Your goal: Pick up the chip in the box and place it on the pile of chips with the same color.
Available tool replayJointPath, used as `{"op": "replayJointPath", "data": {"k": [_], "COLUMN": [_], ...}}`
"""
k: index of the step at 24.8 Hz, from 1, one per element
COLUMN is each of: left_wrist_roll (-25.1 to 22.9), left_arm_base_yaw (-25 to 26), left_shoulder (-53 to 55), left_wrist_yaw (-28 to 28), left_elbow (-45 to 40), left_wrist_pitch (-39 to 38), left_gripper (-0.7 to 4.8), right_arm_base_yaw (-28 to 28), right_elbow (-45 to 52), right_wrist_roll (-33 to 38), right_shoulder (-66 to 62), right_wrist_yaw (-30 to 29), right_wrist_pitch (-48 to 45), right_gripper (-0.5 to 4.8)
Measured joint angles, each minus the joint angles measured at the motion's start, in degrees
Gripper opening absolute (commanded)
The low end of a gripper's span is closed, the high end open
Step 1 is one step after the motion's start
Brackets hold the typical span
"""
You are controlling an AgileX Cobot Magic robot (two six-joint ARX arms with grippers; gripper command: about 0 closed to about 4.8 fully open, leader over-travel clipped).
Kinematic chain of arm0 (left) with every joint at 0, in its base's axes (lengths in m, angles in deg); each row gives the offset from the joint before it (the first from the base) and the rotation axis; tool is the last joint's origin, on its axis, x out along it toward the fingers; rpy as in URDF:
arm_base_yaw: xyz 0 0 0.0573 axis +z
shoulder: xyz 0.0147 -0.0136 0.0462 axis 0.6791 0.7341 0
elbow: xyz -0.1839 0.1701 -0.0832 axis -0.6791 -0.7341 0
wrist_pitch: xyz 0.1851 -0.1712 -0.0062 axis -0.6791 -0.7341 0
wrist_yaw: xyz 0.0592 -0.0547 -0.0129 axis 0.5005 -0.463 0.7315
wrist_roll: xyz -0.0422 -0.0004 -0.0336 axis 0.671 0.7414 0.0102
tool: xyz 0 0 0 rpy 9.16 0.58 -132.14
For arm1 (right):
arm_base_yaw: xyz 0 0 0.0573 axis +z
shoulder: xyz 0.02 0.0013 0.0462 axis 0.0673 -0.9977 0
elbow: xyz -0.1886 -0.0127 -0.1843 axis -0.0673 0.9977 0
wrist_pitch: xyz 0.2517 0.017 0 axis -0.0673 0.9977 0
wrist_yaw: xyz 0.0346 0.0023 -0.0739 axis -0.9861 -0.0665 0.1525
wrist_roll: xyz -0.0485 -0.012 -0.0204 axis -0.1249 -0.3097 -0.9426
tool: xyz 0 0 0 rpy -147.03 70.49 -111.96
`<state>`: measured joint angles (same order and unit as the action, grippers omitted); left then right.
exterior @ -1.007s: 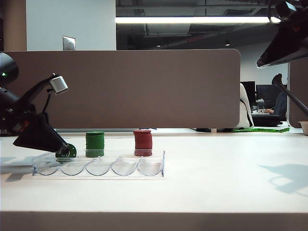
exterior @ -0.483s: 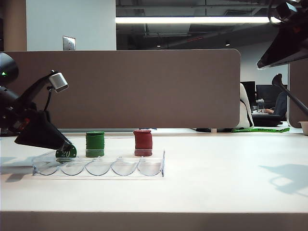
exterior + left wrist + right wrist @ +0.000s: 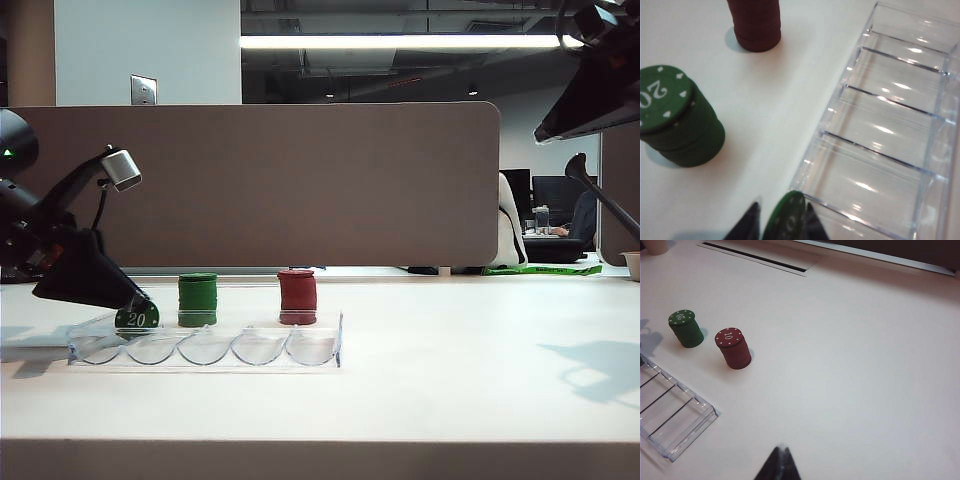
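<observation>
The dark green chip [image 3: 137,318] stands on edge at the left end of the clear box [image 3: 300,352], showing its white "20". My left gripper [image 3: 138,306] slants down onto it, and in the left wrist view the chip [image 3: 786,217] sits between the two black fingertips [image 3: 751,222], part open around it at the rim of the box [image 3: 880,150]. The green pile of chips [image 3: 197,299] [image 3: 682,125] stands just behind the box, a short way from the chip. My right gripper [image 3: 781,454] hangs shut and empty high over bare table, far from the pile [image 3: 686,328].
A red chip stack [image 3: 297,297] [image 3: 756,25] [image 3: 733,348] stands to the right of the green pile. The box [image 3: 670,425] has several empty grooves. A brown partition [image 3: 300,180] runs behind the table. A cable slot [image 3: 755,257] lies at the table's far side.
The chip between my left fingers has turned its "20" face toward the exterior camera, and the left gripper shifted slightly. The right arm has kept still.
</observation>
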<state>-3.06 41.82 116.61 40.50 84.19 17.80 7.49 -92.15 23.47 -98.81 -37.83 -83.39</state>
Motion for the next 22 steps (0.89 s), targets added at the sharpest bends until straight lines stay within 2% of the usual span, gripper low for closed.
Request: {"op": "replayJointPath", "data": {"k": [22], "left_wrist_roll": [1.0], "left_arm_base_yaw": [0.0], "left_shoulder": [0.0], "left_wrist_yaw": [-0.9], "left_elbow": [0.0], "left_wrist_pitch": [0.0], "left_gripper": [1.11], "right_arm_base_yaw": [0.0], "right_elbow": [0.0], "right_wrist_roll": [0.0], "right_shoulder": [0.0], "right_wrist_yaw": [0.0], "right_wrist_pitch": [0.0], "right_gripper": [-0.01]}}
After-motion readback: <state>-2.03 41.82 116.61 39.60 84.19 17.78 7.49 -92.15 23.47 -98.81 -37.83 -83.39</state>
